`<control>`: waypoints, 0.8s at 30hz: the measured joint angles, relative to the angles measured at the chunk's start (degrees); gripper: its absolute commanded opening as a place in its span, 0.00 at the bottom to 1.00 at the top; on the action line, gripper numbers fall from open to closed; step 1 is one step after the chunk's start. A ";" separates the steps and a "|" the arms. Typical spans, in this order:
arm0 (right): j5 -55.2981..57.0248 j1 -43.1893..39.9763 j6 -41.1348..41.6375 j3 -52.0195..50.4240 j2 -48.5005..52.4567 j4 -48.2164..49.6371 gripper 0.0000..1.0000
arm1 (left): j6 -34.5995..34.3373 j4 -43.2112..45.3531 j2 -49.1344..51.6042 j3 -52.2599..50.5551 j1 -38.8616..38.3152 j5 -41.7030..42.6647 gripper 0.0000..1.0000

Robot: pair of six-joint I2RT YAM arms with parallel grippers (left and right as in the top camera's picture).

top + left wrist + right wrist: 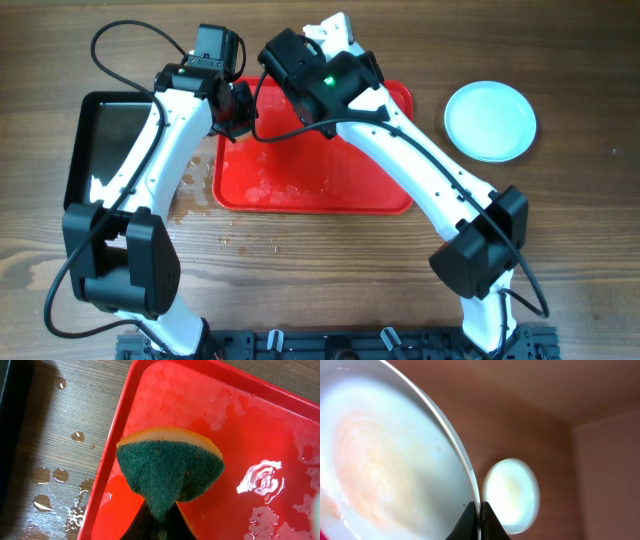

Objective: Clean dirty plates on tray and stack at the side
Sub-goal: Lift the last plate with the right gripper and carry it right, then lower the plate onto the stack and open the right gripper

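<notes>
Left pincer (159,529): narrow, pinched onto the near end of a sponge (170,467) that has its green scouring face toward the lens and a yellow-orange layer along the far edge. The sponge hangs over the red tray (270,425), just inside its left rim. Right pincer (481,521): almost closed, fingertips nipping the rim of a dirty plate (385,470). This plate is white with a faint orange-brown swirl across its middle, and is held tilted near the far edge of the red tray. Second plate (490,121): pale blue-white, no smear seen, flat on the table (570,260), right of the red tray and apart from it. Overhead view only: both arms meet over the far-left part of the red tray, a black tray (100,140) lies just left of it, and the right arm mostly hides the held plate. Clearest in left wrist view: the sponge, and a water film (262,480) glinting on the tray floor. Right wrist view only: the smear, and a blurred pale disc (511,494) beyond the held rim; whether it is the second plate cannot be told. Surface: brown wood-grain table, with water droplets (47,476) just left of the red tray. Of the room, only the table top and blurred pale surfaces beyond it show.
</notes>
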 measured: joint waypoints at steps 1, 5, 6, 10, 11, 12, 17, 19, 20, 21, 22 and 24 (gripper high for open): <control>-4.17 -1.01 -0.09 0.00 0.00 -0.17 0.04 | 0.00 -0.13 0.00 0.00 0.00 0.00 0.04; -24.96 -10.62 -3.76 0.00 0.00 -1.14 0.04 | 0.02 -0.42 0.00 0.00 0.00 0.17 0.04; -34.16 -15.30 -6.25 0.02 -0.02 -1.81 0.04 | 0.00 -0.44 0.02 0.00 0.00 0.20 0.04; -54.90 -33.33 -12.11 0.02 0.00 -6.49 0.04 | 0.00 -0.44 0.00 0.00 0.00 0.26 0.04; -57.00 -37.09 -13.07 0.00 0.00 -7.63 0.04 | 0.00 -0.44 0.00 0.00 0.00 0.28 0.04; -58.58 -40.24 -14.16 0.00 -0.02 -8.68 0.04 | 0.00 -0.44 0.00 0.00 0.00 0.37 0.04; -62.86 -56.19 -18.43 -1.14 -0.02 -9.33 0.04 | 0.00 -0.44 0.00 0.00 0.00 0.42 0.04; -63.65 -60.76 -18.88 -4.28 -0.02 -5.22 0.04 | 0.00 -0.46 0.02 0.00 0.00 0.42 0.04; -63.69 -63.08 -18.78 -6.67 -0.02 -2.69 0.04 | 0.00 -0.55 0.00 0.00 0.00 0.42 0.04; -63.67 -64.50 -18.73 -8.50 -0.02 -1.05 0.04 | 0.00 -0.59 0.00 0.00 0.00 0.42 0.04; -63.65 -65.42 -18.32 -10.47 -0.02 1.40 0.04 | 0.00 -0.61 0.00 0.00 0.00 0.42 0.04; -63.67 -66.73 -17.40 -14.10 -0.02 5.57 0.04 | 0.00 -0.59 0.00 0.00 0.00 0.42 0.04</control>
